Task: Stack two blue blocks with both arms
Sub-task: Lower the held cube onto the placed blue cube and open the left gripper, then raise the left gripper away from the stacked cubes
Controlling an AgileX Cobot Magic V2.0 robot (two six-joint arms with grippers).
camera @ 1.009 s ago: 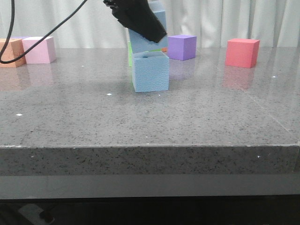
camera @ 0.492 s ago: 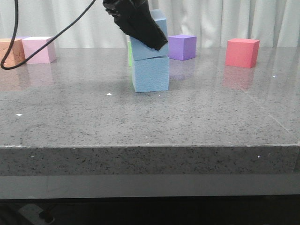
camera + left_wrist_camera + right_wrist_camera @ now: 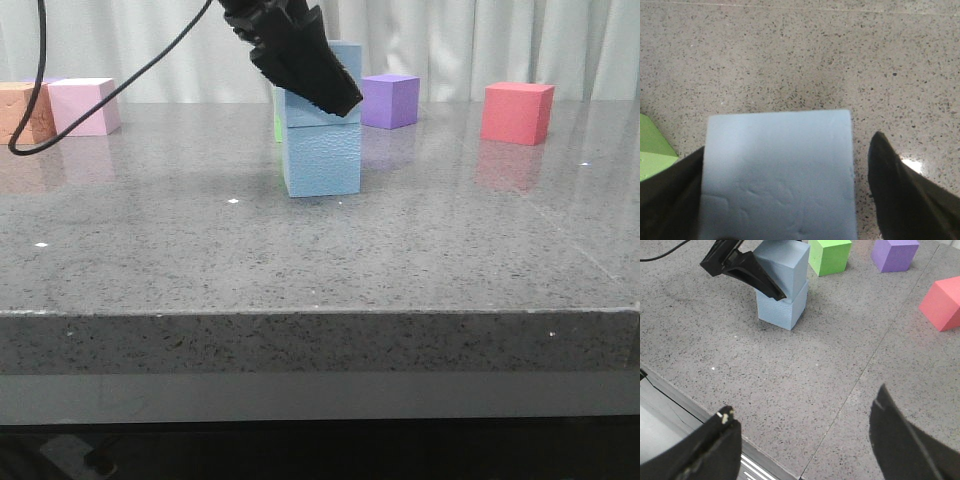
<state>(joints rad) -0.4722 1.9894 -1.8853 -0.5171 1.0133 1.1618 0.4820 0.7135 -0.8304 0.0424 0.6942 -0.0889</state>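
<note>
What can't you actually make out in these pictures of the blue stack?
- Front view: the left end effector covers much of the upper blue block, so how squarely it rests on the lower blue block is unclear.
- Left wrist view: that block hides the one beneath; one finger looks apart from it, the other's contact is unclear.
- Front view: the blocks hide most of the green cube.

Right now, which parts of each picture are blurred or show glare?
Front view: near table edge sharp, red cube mirrored in the polished top. Left wrist view: dark fingers blurred, a glare spot beside one. Right wrist view: fingers out of focus, stacked blue blocks sharp.
</note>
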